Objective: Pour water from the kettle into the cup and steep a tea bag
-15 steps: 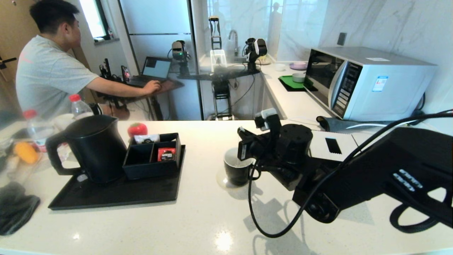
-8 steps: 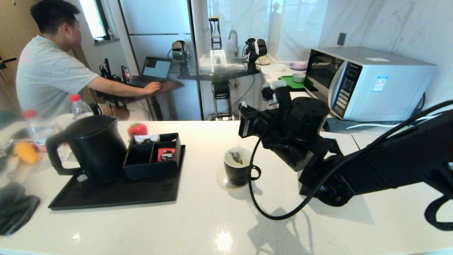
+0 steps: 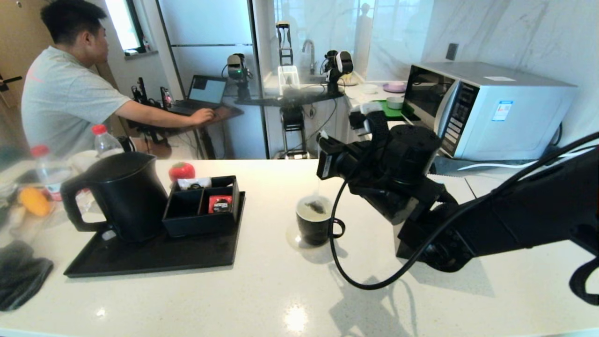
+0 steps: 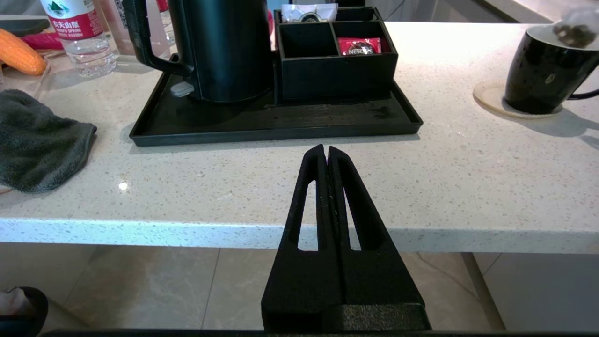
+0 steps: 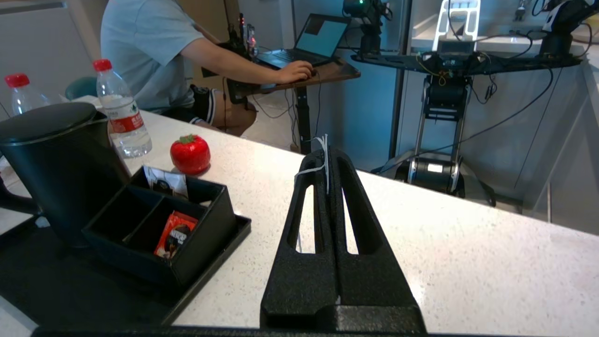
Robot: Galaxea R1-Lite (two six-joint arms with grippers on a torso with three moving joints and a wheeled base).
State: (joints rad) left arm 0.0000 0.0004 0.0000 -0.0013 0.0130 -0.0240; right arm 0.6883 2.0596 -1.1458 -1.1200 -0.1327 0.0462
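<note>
The tall black kettle (image 3: 122, 196) stands on a black tray (image 3: 154, 260) at the left. The small black cup (image 3: 314, 225) sits on a round coaster mid-counter. My right gripper (image 3: 321, 139) hovers above the cup, shut on the thin white string (image 5: 325, 161). The greyish tea bag (image 3: 317, 206) hangs from that string at the cup's mouth, and in the left wrist view the tea bag (image 4: 578, 27) shows just over the rim of the cup (image 4: 543, 75). My left gripper (image 4: 326, 150) is shut and empty, parked low by the counter's front edge.
A low black compartment box (image 3: 202, 206) with a red sachet (image 3: 219, 203) shares the tray. A red tomato toy (image 3: 181, 171), water bottles (image 3: 104, 140) and a grey cloth (image 3: 21, 274) lie at the left. A microwave (image 3: 486, 110) stands at the back right; a man sits beyond the counter.
My right gripper has risen from beside the cup's rim to well above it, drawing the tea bag up by its string to the cup's mouth. The left arm has not moved.
</note>
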